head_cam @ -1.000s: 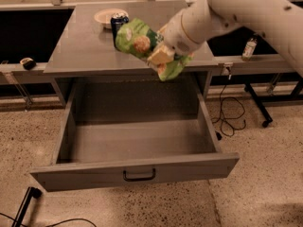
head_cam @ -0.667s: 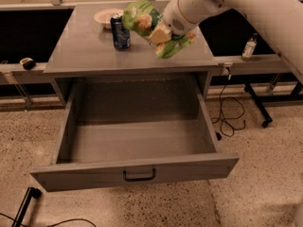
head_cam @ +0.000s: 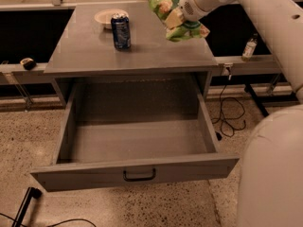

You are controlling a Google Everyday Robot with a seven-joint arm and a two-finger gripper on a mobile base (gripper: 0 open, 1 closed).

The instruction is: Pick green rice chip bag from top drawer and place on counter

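The green rice chip bag is crumpled in my gripper, which is opening but still has it in the air above the right part of the counter. My white arm reaches in from the upper right. The top drawer is pulled fully out below the counter. Its grey inside holds nothing I can see, and its black handle sits at the centre of the front panel.
A blue soda can stands on the counter's middle left, with a pale plate behind it. A bottle stands on the ledge at right. Cables lie on the speckled floor right of the cabinet.
My gripper has lifted the bag up and to the right, from over the counter's front middle to above its right part.
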